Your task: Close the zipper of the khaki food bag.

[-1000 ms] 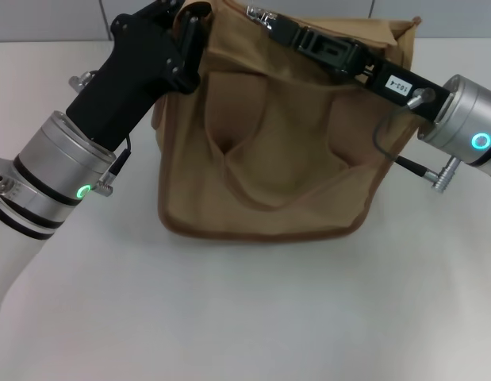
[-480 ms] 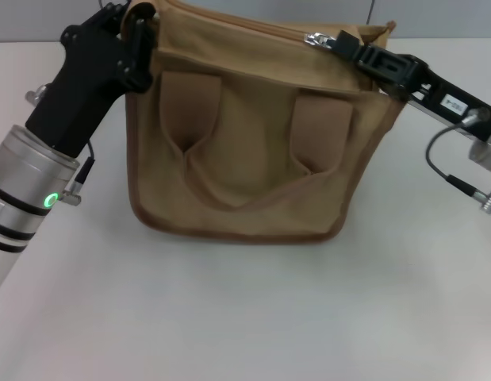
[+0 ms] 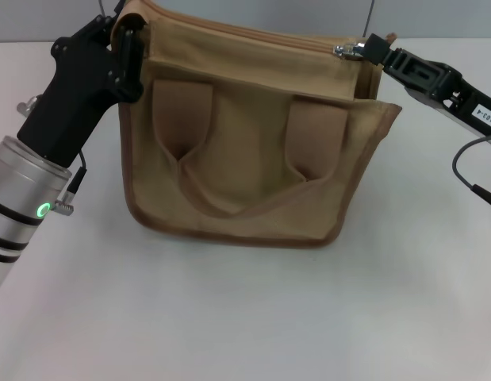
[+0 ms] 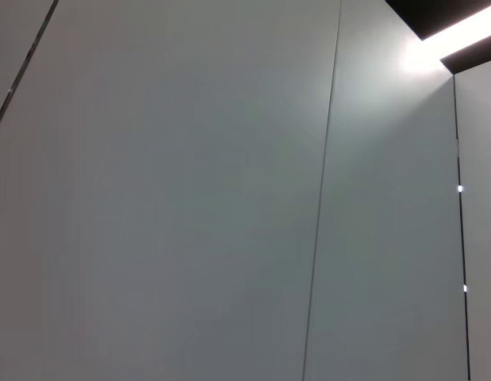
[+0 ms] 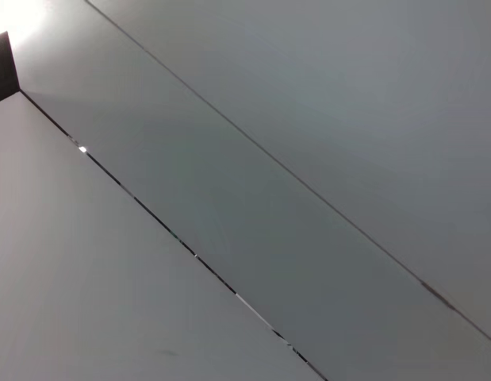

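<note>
Now drawn far rightward along the zipper [image 3: 253,36] of the khaki food bag [image 3: 253,151] standing mid-counter [image 3: 245,317], pull pinched in the right tool [image 3: 358,49], left tool [image 3: 128,44] clamping the left top corner, closure seemingly nearly complete.

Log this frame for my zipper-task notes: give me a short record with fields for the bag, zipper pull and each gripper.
bag: khaki food bag upright on the white table, handles hanging down its front
zipper pull: silver pull at the bag's top right corner
right gripper: right gripper shut on the pull
left gripper: left gripper clamped on the bag's top left corner
</note>
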Controlling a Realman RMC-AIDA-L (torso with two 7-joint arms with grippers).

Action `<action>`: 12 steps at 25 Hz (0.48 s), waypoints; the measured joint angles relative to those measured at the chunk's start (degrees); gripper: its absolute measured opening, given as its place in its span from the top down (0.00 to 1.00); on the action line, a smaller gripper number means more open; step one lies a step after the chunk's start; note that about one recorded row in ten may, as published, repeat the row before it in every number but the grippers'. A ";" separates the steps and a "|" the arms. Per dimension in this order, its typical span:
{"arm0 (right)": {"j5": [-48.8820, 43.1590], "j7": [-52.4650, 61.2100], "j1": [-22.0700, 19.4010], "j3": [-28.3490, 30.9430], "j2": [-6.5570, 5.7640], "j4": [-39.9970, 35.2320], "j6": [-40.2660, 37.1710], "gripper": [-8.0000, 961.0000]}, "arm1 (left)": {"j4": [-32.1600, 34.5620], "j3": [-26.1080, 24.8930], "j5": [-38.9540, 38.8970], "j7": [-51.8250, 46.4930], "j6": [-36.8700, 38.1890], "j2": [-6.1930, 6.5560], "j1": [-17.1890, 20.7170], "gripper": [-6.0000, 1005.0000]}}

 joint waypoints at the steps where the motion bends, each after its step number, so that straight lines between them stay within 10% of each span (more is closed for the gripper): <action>1: 0.00 -0.13 -0.18 0.02 0.00 0.01 0.04 0.99 | -0.01 0.01 0.01 0.02 0.00 -0.01 0.18 0.82; 12: 0.45 -2.96 -4.33 6.03 1.33 -0.02 0.01 0.99 | -0.01 0.41 0.43 0.29 -0.54 -0.08 1.74 0.82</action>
